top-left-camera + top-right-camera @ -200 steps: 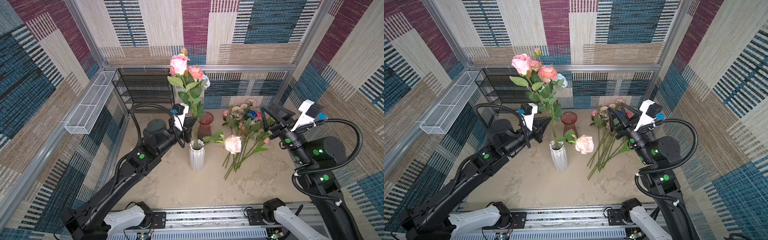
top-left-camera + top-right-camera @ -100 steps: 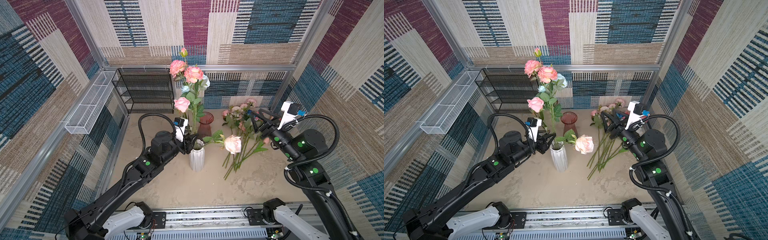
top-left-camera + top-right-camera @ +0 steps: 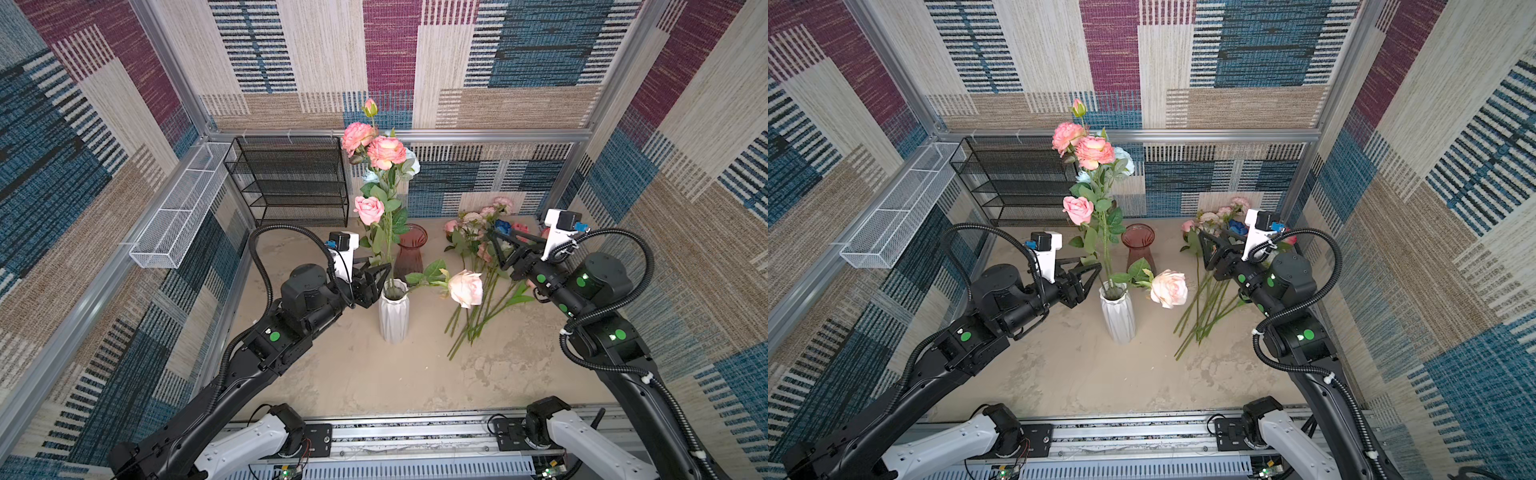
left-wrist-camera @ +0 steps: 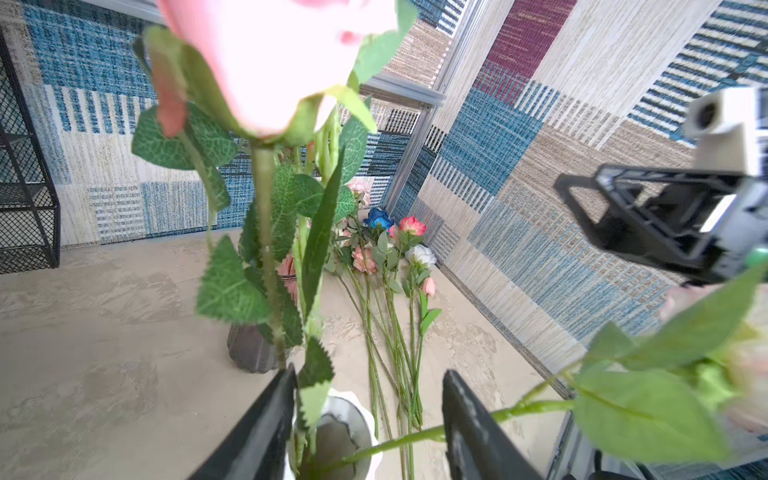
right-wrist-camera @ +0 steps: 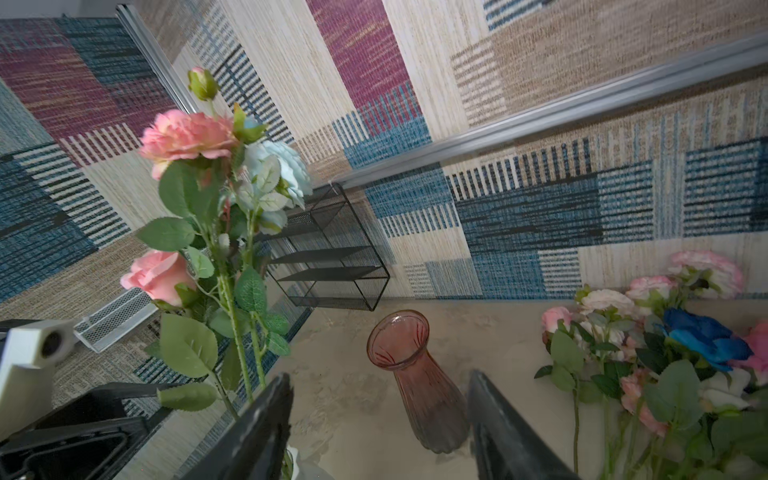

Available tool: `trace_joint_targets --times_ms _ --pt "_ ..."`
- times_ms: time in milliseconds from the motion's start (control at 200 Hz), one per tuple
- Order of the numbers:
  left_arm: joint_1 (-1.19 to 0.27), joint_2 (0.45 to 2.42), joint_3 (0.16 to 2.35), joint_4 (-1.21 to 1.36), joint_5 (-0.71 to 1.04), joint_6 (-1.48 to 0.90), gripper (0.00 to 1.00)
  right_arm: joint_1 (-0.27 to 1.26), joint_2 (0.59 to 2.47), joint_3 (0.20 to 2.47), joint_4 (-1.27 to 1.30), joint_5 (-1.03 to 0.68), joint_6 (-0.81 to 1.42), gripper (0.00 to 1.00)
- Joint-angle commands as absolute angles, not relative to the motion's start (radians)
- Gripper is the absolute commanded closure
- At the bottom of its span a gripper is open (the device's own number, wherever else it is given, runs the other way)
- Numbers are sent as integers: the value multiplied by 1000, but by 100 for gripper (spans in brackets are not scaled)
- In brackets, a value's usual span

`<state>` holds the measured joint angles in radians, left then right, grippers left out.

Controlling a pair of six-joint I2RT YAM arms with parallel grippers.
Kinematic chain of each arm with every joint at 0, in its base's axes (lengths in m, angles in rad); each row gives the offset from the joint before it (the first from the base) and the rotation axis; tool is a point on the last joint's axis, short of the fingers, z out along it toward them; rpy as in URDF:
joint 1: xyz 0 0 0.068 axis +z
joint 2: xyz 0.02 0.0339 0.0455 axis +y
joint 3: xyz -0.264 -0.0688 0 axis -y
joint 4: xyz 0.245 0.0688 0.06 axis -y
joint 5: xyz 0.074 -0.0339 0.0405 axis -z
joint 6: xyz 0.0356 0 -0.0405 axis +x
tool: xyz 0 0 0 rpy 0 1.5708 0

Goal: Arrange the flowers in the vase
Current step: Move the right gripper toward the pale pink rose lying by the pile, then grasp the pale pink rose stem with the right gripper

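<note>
Left tool (image 4: 370,372): jaws parted, gripping nothing, straddling the white vase (image 3: 393,316) mouth.
Right tool (image 5: 379,376): wide, empty.
Flowers (image 3: 386,151): several stand in that vase, with stems just beside one left finger. The loose bunch (image 4: 386,253) lies on the bench (image 3: 374,374) near the other tool.
Risk: backing out could snag a leaf and tip the top-heavy vase. The cream rose (image 3: 466,288), which leans far out, might fall.

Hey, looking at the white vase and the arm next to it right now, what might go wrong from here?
1. The left gripper stands open astride the mouth of the white vase, with a leaf close beside one finger. Pulling back could snag it and tip the vase.
2. The pale peach rose hangs sideways over the rim, so its head may drag it out.
3. The red glass vase stands close behind, and a bump might topple it.
</note>
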<state>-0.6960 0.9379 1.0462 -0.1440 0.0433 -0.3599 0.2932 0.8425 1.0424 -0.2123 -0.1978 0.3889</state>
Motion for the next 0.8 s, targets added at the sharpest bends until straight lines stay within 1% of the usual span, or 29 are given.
trace_joint_targets --times_ms 0,60,140,190,280,371,466,601,711,716,726,736,796 --pt "-697 913 1073 -203 70 -405 42 294 845 987 -310 -232 415 35" --pt "-699 895 1075 -220 86 -411 42 294 833 945 -330 -252 424 37" --pt "-703 872 1065 -239 97 -422 41 294 822 909 -359 -301 419 45" --pt "-706 865 1062 -253 103 -433 41 295 822 895 -382 -348 414 47" --pt "-709 844 1057 -273 109 -451 41 294 817 851 -387 -514 409 49" --pt "-709 817 1045 -277 97 -471 39 301 790 761 -313 -679 458 49" --pt "-711 810 1047 -293 98 -482 39 362 771 705 -239 -724 496 42" --pt "-712 791 1027 -302 80 -506 40 470 795 716 -156 -752 518 34" --pt "-712 776 1010 -323 70 -509 40 550 825 753 -116 -712 511 29" --pt "-711 774 1010 -323 69 -509 40 553 827 756 -113 -710 511 28" --pt "-711 773 1009 -326 68 -510 40 558 829 759 -106 -705 511 20" --pt "-712 772 1008 -328 67 -511 40 562 833 761 -100 -701 512 17" --pt "-712 765 999 -333 64 -514 40 579 857 780 -58 -683 525 10"
